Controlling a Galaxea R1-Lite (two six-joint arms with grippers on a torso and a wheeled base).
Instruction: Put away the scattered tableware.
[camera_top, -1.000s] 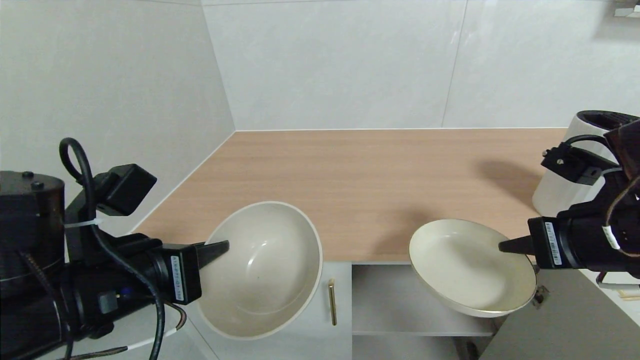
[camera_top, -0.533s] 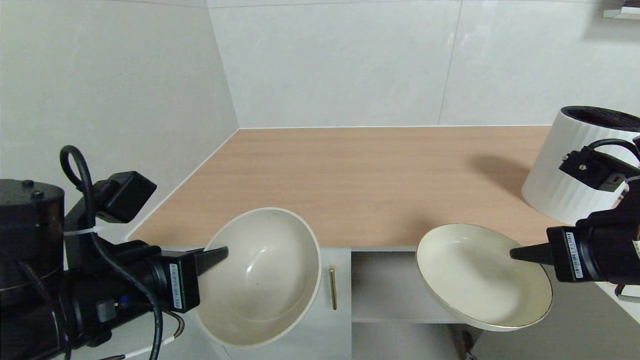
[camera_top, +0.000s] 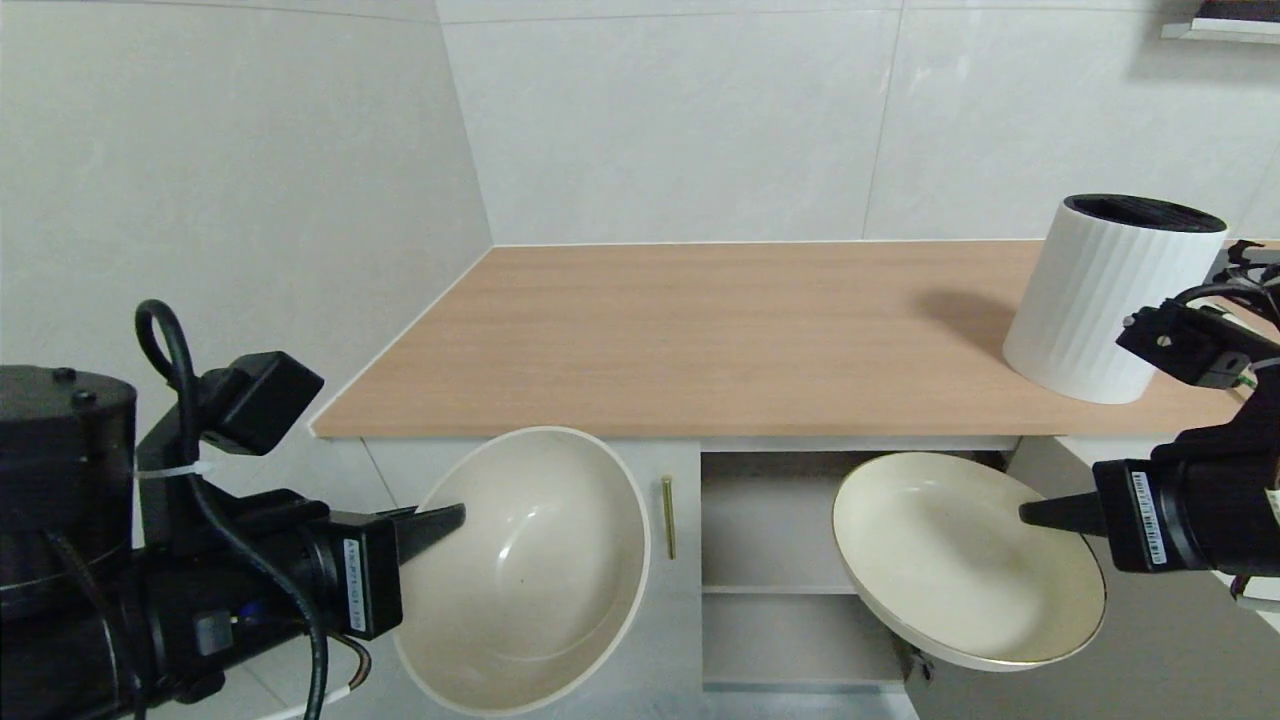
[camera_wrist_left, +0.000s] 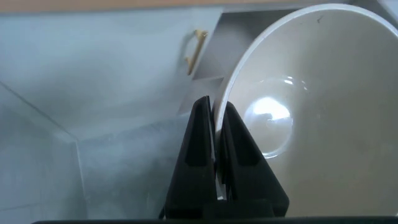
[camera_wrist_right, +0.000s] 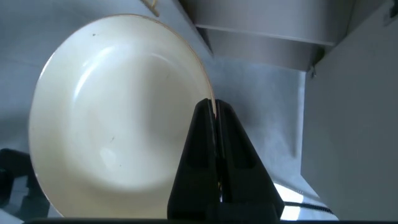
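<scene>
My left gripper (camera_top: 452, 517) is shut on the rim of a deep cream bowl (camera_top: 525, 570), held in the air in front of the cabinet's closed left door (camera_top: 660, 620). The left wrist view has the same grip, the fingers (camera_wrist_left: 200, 124) pinching the bowl's (camera_wrist_left: 311, 124) edge. My right gripper (camera_top: 1030, 513) is shut on the rim of a shallow cream plate (camera_top: 960, 560) with a gold edge, held in front of the open cabinet compartment (camera_top: 765, 530). Seen from the right wrist, that gripper (camera_wrist_right: 214, 109) clamps the plate's (camera_wrist_right: 118, 118) rim.
A wooden countertop (camera_top: 700, 330) runs above the cabinet, with a white ribbed cylindrical container (camera_top: 1110, 295) at its right. The open compartment has a shelf (camera_top: 770, 590) inside. A gold handle (camera_top: 669, 515) marks the closed left door. The open right door (camera_top: 1100, 650) stands beside the plate.
The head camera has moved back from the counter, so the cabinet front and the container now show more fully. Both grippers keep their hold, and bowl and plate now sit below the counter's edge.
</scene>
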